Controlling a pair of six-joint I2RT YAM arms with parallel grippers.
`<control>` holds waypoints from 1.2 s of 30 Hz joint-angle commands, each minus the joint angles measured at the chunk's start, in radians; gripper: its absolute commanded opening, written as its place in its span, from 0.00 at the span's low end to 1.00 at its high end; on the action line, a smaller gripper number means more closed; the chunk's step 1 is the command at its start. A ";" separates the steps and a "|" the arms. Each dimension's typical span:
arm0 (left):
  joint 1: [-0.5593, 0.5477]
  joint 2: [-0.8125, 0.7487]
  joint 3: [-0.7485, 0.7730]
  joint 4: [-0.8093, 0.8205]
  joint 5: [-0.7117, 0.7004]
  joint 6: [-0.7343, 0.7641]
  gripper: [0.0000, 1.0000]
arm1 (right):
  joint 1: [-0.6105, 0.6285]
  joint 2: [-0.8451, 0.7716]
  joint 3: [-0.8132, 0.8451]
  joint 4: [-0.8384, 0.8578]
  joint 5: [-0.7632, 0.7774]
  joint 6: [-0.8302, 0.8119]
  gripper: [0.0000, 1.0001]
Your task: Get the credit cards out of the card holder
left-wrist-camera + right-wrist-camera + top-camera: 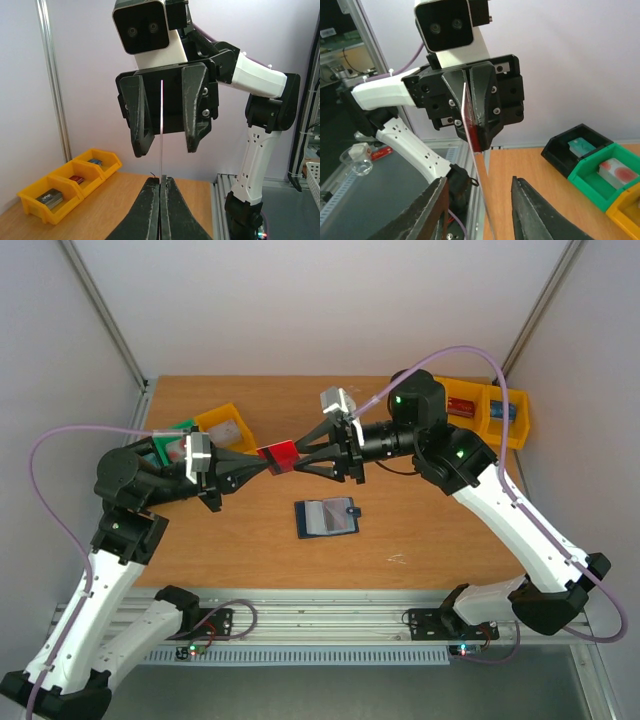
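Note:
A red credit card (278,456) is held in the air between the two arms above the table. My left gripper (267,462) is shut on its left end. My right gripper (298,456) is open, with its jaws either side of the card's right end. In the left wrist view the card (162,125) shows edge-on, pinched in my left gripper (161,182). In the right wrist view the card (472,131) passes between the open fingers of my right gripper (480,182) without touching them. The navy card holder (328,518) lies open on the table, with its clear plastic sleeves showing.
Yellow bins (486,410) with small items stand at the back right. A green bin (168,446) and a yellow bin (224,424) stand at the back left, behind the left arm. White walls and metal posts close in the table.

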 commanded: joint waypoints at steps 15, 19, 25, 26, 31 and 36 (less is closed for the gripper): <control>-0.010 0.003 0.009 0.017 -0.045 0.005 0.14 | 0.018 0.025 0.089 -0.146 0.101 -0.073 0.01; -0.009 -0.018 -0.030 -0.032 -0.248 -0.023 0.99 | 0.012 0.024 0.113 -0.247 0.277 -0.165 0.01; 0.014 -0.053 -0.152 -0.244 -0.783 -0.155 0.99 | -0.060 0.093 0.239 -0.540 0.683 -0.522 0.01; 0.030 -0.053 -0.180 -0.272 -0.838 -0.197 0.99 | -0.065 0.126 0.279 -0.627 0.753 -0.600 0.01; 0.120 -0.089 -0.322 -0.292 -0.867 -0.252 0.99 | -0.190 0.260 0.390 -0.900 0.912 -0.852 0.01; 0.208 -0.123 -0.432 -0.283 -0.867 -0.236 0.99 | -0.346 0.332 0.404 -0.959 0.997 -0.947 0.01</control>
